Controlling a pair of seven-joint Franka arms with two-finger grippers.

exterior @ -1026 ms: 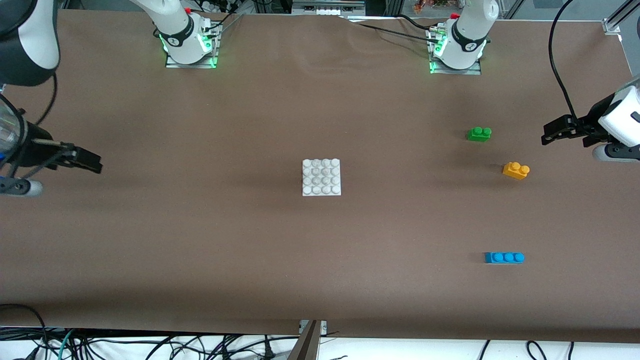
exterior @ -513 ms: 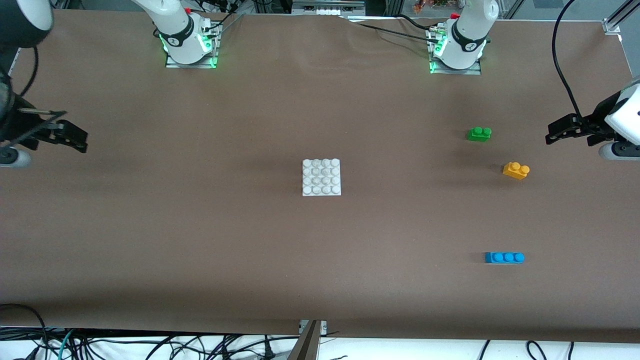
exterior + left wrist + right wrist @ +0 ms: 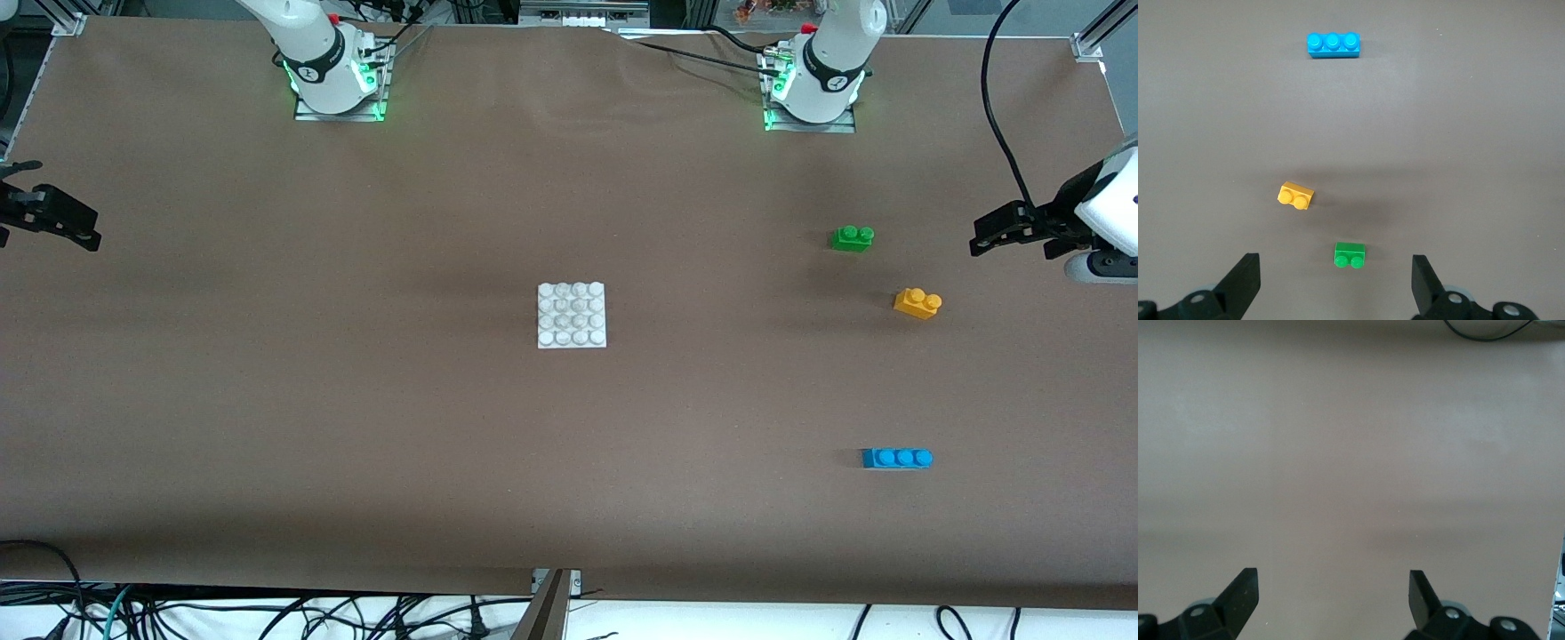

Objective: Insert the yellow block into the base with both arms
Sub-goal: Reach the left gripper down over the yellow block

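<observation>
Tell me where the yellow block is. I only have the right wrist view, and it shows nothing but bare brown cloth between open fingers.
Observer: The yellow block lies on the table toward the left arm's end. It is nearer to the front camera than a green brick and farther from it than a blue brick, touching neither.
Operator: And the base?
Observer: The base sits mid-table with no brick on its studs, well apart from the right gripper, which is over the table's edge at the right arm's end.
Operator: Is the left gripper on the block?
Observer: No. The left gripper hangs open and empty over the left arm's end of the table, apart from the block.
</observation>
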